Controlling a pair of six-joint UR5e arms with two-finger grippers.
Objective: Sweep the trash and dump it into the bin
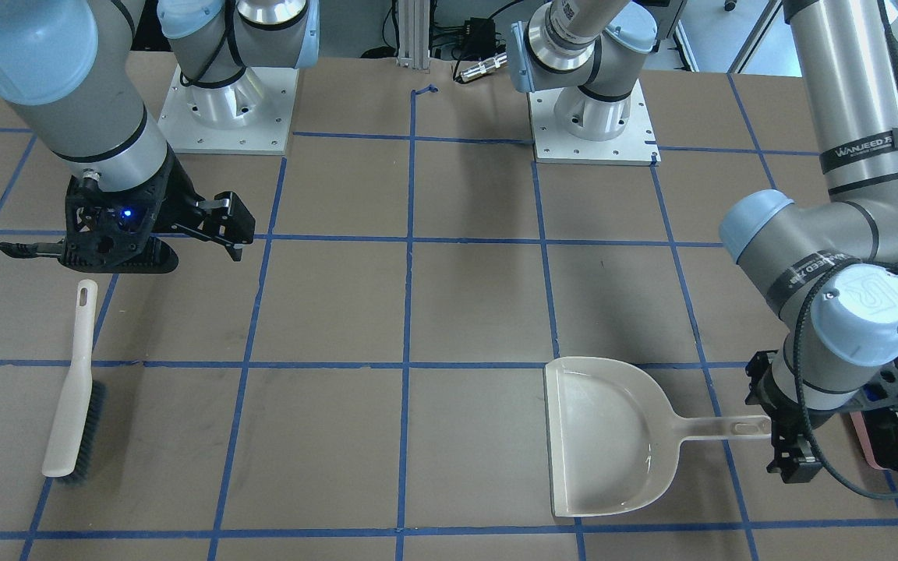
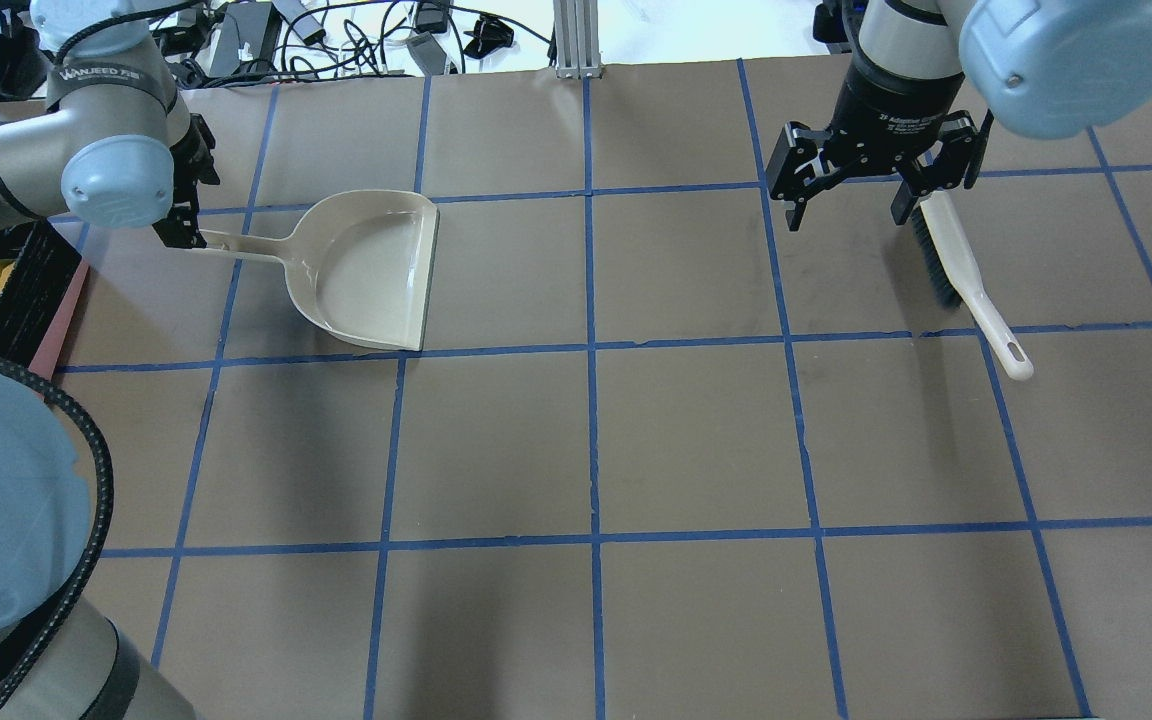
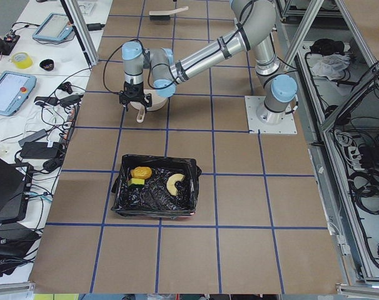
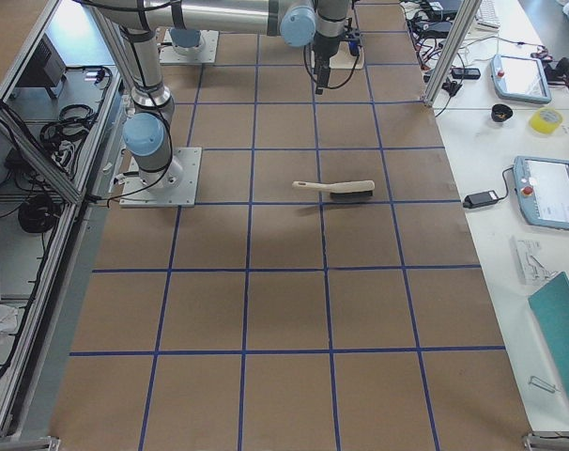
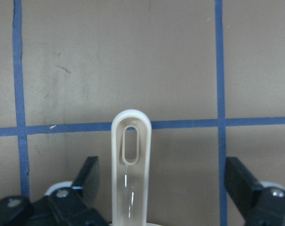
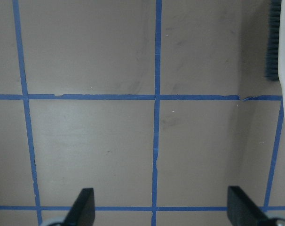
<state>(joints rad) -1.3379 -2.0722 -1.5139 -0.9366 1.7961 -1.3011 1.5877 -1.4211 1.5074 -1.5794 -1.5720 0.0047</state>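
Observation:
The bin [image 3: 155, 187], pink with a black bag, stands at the table's left end. In it lie the golden-brown lump [image 3: 141, 172], the yellow wedge [image 3: 136, 182] and the pale crescent [image 3: 175, 182]. The beige dustpan [image 2: 366, 265] lies flat on the table and looks empty. My left gripper [image 5: 163, 172] is open, above the end of the dustpan's handle [image 5: 131, 155], not touching it. My right gripper [image 2: 848, 210] is open and empty above the table, just beside the beige brush [image 2: 956, 265], which lies on the table.
Blue tape lines grid the brown table. The bin's edge shows beside my left arm in the overhead view [image 2: 61, 320]. The arm bases [image 1: 227, 109] stand at the robot's side of the table. Tablets and cables lie on side benches [image 3: 14, 90].

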